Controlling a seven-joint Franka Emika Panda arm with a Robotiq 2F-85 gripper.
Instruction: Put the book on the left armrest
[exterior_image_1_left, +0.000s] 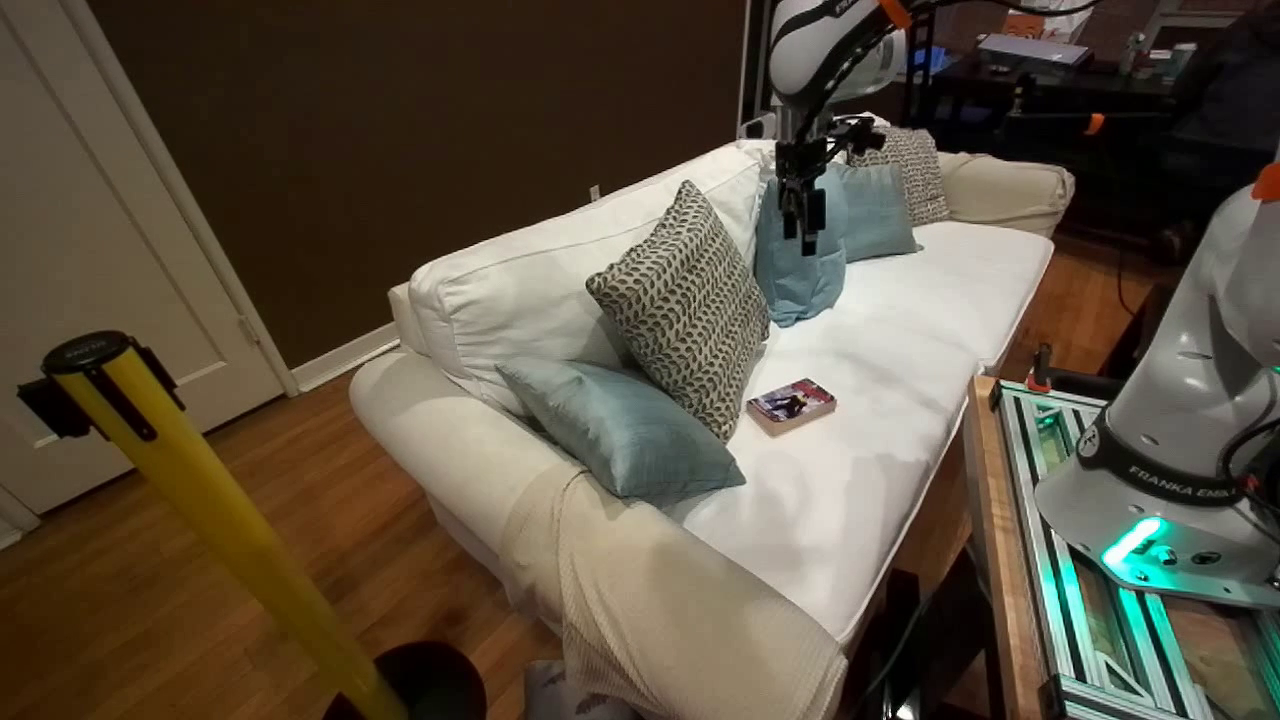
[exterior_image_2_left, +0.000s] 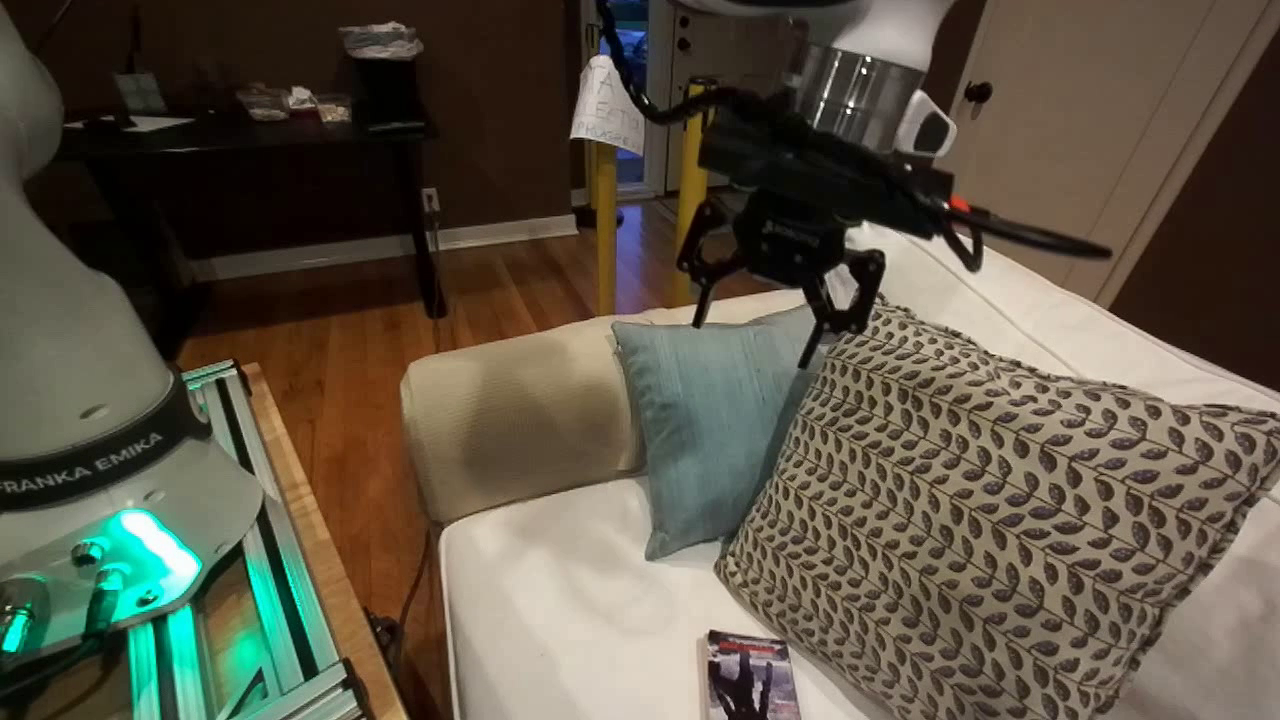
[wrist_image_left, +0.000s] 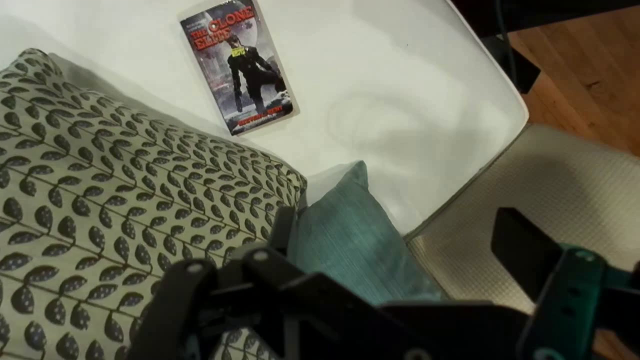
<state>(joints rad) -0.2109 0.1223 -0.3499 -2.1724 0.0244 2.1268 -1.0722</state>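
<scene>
book: lying flat, cover up, on the white seat, just beside the patterned cushion and well apart from the left armrest
cover: red letters reading "the clone elite" above a dark figure, easiest to make out in the wrist view
left armrest: broad, rounded, cream-white; a wrinkled, ribbed cloth drapes over the stretch toward the seat's front edge
pincer: spread, its two fingers well apart; it hangs in the air above the cushions, apart from the book
between the fingers: part of the blue cushion, as the wrist view has it, with one corner pointing toward the seat
patterned cushion: leaf print, tilted against the backrest; the blue cushion leans between it and the left armrest
far end: in an exterior view, two more blue cushions, a finer-patterned cushion and the other armrest
arm base: pale, with a green light glowing, in front of the seat in both exterior views
yellow post: near the outer side of the left armrest, apart from it
</scene>
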